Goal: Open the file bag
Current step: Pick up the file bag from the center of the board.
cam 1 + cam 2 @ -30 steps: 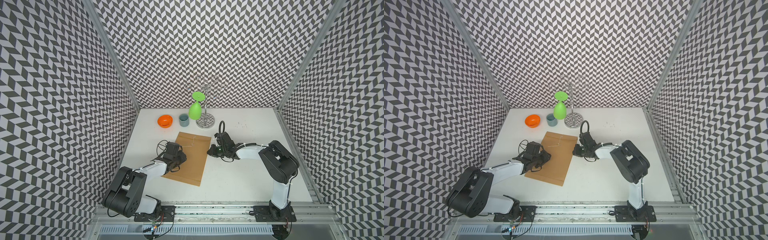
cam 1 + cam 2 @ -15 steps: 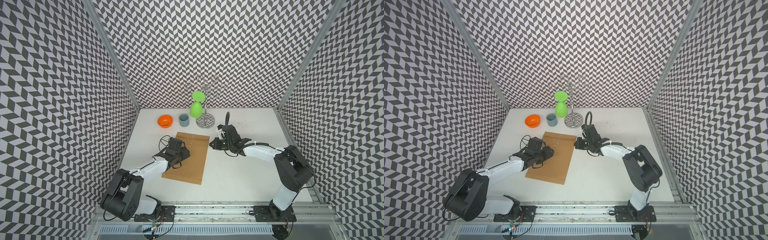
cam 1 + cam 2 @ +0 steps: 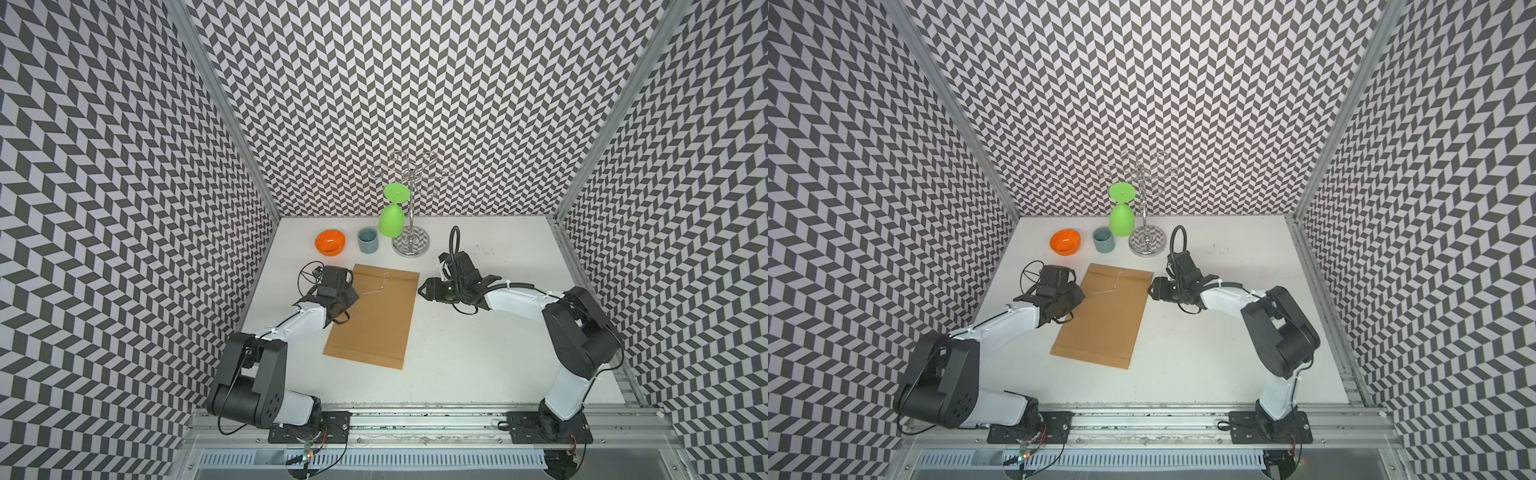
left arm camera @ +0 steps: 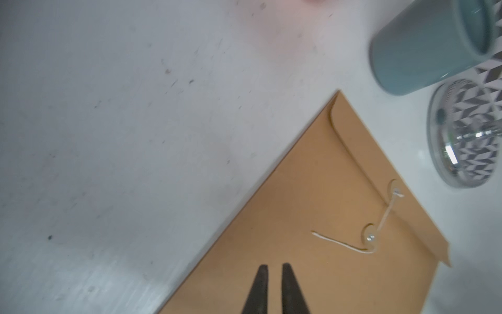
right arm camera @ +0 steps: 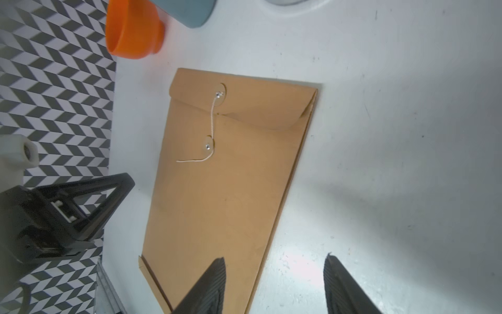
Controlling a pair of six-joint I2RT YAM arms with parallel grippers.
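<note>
The file bag (image 3: 372,320) (image 3: 1102,320) is a brown paper envelope lying flat mid-table, flap end toward the back. Its flap (image 5: 244,108) is folded down. The pale string (image 4: 336,243) (image 5: 212,117) runs from the flap's button (image 5: 219,93) to the lower button (image 4: 369,238), and its loose end trails on the paper. My left gripper (image 3: 351,296) (image 4: 273,267) is shut and holds nothing, its tips over the bag's left edge, short of the string end. My right gripper (image 3: 422,286) (image 5: 274,262) is open astride the bag's right edge, one finger over paper, one over table.
At the back of the white table (image 3: 478,353) stand an orange bowl (image 3: 330,241), a grey-blue cup (image 3: 368,240) and a chrome rack (image 3: 410,243) with a green goblet (image 3: 390,220) hung upside down. Patterned walls close in three sides.
The left gripper opened wider, then shut, while sliding toward the back along the bag's left edge. The right gripper, shut before, has opened at the bag's right edge as its arm stretched out.
</note>
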